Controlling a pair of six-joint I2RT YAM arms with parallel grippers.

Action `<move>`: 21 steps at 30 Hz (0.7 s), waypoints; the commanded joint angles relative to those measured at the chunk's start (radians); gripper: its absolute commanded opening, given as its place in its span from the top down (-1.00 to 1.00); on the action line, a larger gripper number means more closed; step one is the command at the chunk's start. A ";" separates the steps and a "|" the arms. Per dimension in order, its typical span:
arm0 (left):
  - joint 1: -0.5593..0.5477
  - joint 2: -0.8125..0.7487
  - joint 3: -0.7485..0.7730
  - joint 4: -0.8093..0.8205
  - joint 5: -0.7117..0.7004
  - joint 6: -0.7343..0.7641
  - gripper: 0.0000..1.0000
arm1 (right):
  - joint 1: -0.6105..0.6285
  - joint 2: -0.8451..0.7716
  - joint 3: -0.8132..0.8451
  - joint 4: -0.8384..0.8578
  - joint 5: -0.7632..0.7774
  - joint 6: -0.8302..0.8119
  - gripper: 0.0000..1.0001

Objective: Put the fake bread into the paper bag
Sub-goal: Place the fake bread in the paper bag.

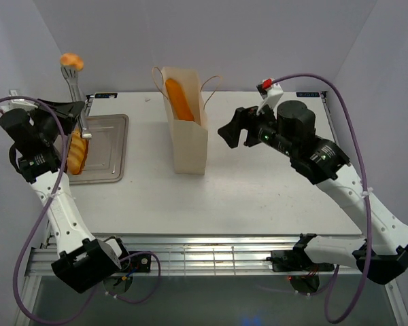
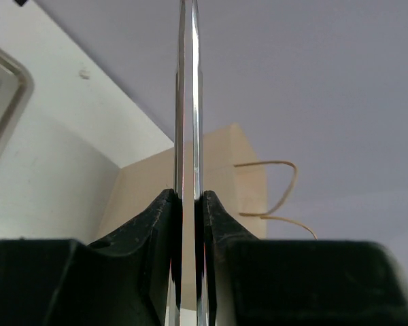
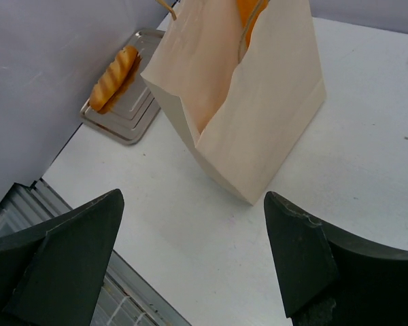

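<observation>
Bread shows in three places. From above, we see the bag point(image 1: 188, 146) standing upright near the middle of the table point(image 1: 272, 197), its mouth open. One loaf point(image 1: 179, 99) sticks up out of it, top end tipped toward 11 o'clock. At 9 o'clock from the bag, well apart from it, lies the tray point(image 1: 112, 153). A second loaf point(image 1: 77, 152) lies along the tray's left side.

The left gripper point(image 1: 78, 115) is clamped on the tongs point(image 1: 76, 95), which stand nearly upright with their tips at 12 o'clock. A roll point(image 1: 71, 61) sits at those tips, in the air at about 10 o'clock from the bag. We cannot tell how firmly the tips pinch it. In the left wrist view the left gripper point(image 2: 188, 200) has its black fingers point(image 2: 153, 224) pressing the tongs point(image 2: 188, 109), leaving a thin slit between the two silver blades. Behind them stands the bag point(image 2: 224, 170), and its cord handle point(image 2: 280, 197) loops out at 3 o'clock.

The right gripper point(image 1: 232, 130) hangs at 3 o'clock from the bag, near it but not touching. Its jaws are spread wide with nothing between them. In its own wrist view the right gripper point(image 3: 192, 197) frames bare table, with the bag point(image 3: 265, 115) at 12 o'clock. The first loaf point(image 3: 248, 10) shows orange in the bag's mouth. The tray point(image 3: 126, 125) and second loaf point(image 3: 114, 76) lie off at 10 o'clock.
</observation>
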State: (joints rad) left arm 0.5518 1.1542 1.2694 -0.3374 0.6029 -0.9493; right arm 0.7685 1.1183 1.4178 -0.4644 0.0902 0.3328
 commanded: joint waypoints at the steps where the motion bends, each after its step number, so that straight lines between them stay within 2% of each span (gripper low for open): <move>1: -0.032 -0.060 0.067 0.034 0.130 -0.040 1.00 | -0.044 0.096 0.116 -0.033 -0.200 0.029 -0.78; 6: -0.182 -0.085 0.100 0.081 0.137 -0.075 1.00 | -0.058 0.239 0.222 -0.033 -0.256 0.055 -0.70; 7: -0.258 -0.086 0.105 0.086 0.120 -0.077 1.00 | -0.061 0.257 0.237 -0.033 -0.250 0.060 -0.68; 9: -0.328 -0.077 0.120 0.097 0.088 -0.075 1.00 | -0.066 0.300 0.271 -0.031 -0.238 0.067 -0.66; 12: -0.501 -0.068 0.122 0.107 0.028 -0.069 1.00 | -0.077 0.366 0.325 -0.033 -0.233 0.083 -0.61; 14: -0.535 -0.068 0.119 0.109 0.006 -0.057 1.00 | -0.084 0.403 0.349 -0.034 -0.225 0.098 -0.54; 15: -0.594 -0.068 0.116 0.110 -0.003 -0.059 1.00 | -0.093 0.416 0.354 -0.033 -0.219 0.110 -0.53; 21: -0.691 -0.080 0.075 0.113 -0.052 -0.040 1.00 | -0.107 0.505 0.385 -0.030 -0.188 0.133 -0.41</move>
State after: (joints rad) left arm -0.1112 1.1038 1.3544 -0.2596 0.6052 -1.0077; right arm 0.6678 1.5986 1.7496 -0.5076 -0.1120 0.4427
